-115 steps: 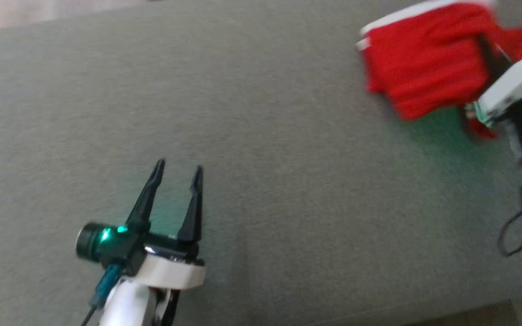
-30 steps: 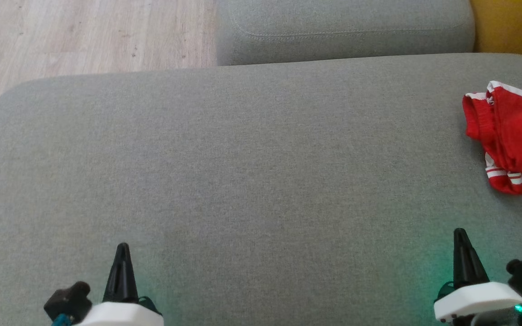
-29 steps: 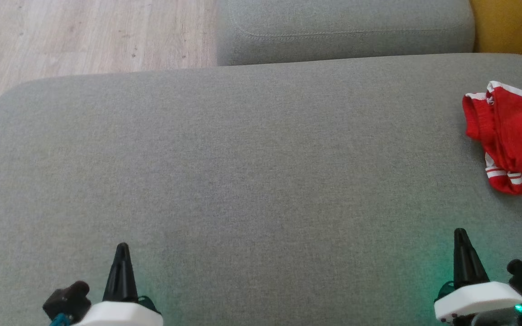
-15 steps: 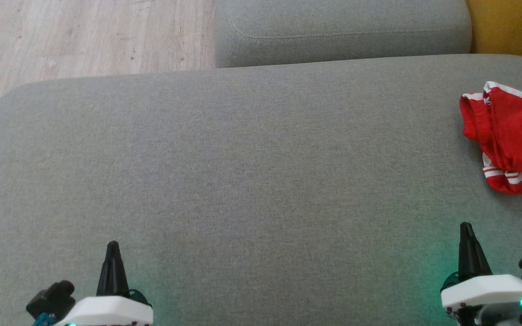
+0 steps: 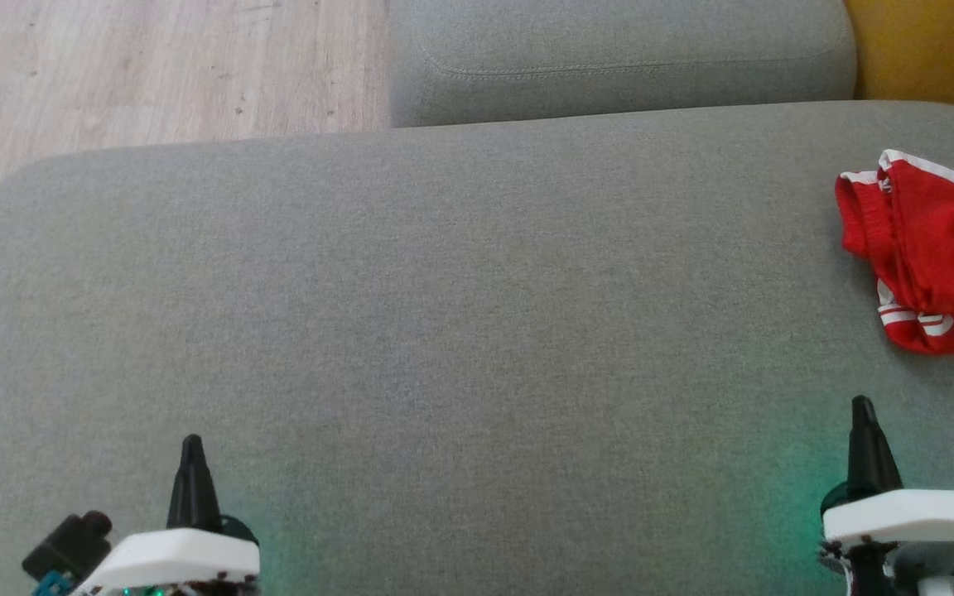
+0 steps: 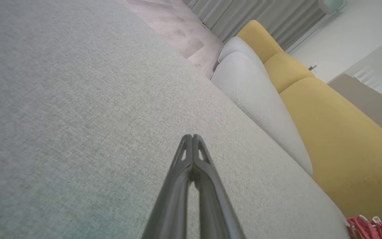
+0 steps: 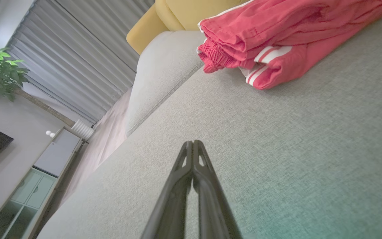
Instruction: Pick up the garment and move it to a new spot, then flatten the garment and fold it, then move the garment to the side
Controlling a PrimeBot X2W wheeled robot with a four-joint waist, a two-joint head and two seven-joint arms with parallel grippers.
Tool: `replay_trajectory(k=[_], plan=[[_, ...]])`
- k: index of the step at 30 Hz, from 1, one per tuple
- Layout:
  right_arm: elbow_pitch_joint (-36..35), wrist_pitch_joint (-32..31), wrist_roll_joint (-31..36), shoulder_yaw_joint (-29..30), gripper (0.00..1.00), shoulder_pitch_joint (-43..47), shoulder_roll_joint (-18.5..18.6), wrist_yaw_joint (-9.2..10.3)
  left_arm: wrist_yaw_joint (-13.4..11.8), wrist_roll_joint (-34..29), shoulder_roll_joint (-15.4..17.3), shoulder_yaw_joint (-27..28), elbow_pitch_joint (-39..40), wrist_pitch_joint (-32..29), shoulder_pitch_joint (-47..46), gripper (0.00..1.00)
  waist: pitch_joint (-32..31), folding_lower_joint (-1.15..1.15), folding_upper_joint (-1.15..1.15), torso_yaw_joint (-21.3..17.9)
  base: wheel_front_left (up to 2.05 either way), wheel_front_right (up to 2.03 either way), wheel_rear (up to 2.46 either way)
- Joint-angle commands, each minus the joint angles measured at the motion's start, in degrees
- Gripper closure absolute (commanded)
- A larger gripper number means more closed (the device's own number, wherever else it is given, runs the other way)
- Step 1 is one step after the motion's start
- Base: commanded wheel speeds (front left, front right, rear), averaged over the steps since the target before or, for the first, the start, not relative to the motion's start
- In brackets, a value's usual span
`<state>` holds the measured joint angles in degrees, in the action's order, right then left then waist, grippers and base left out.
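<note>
A broad grey woven-fabric sofa seat with rounded corners spreads across most of the head view, its weave fine and even. At its far edge lies a smaller grey cushion with a stitched seam, and to the right of that a mustard-yellow upholstered section. Pale wood-plank floor shows at the far left.

The folded red garment with white stripes lies on the far right of the seat, soft and creased in layers, running off the right edge of the head view. Its gathered elastic band faces left and its striped hem lies at the near end. The visible part stretches far to near, leaning slightly right; its full length cannot be judged.

The left gripper sits at the near left, well apart from the garment, its dark tapered fingers pressed together and holding nothing. The right gripper sits at the near right, near the garment but not touching it, the striped hem just beyond its tip; its fingers too are pressed together with nothing between them.
</note>
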<state>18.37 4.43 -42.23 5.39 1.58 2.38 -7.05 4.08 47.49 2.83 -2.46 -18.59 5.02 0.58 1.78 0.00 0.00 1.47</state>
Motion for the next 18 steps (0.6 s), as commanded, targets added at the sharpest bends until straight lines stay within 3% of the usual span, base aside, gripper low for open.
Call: replay_trajectory(k=[1,18], plan=[[-2.09,-0.32,-1.85,-0.31,1.0,-2.64,0.28,-0.23,0.26,1.52,0.1,1.52,1.96,-0.34,-2.88,1.0,-0.03,0.0,0.0,-0.03,0.0,0.0,0.0],[-2.67,-3.05,-14.22,0.07,1.0,-3.96,0.33,-0.28,1.07,12.62,0.1,3.44,2.62,-3.21,-3.88,1.0,-0.44,0.0,0.0,-0.4,0.0,0.0,0.0]])
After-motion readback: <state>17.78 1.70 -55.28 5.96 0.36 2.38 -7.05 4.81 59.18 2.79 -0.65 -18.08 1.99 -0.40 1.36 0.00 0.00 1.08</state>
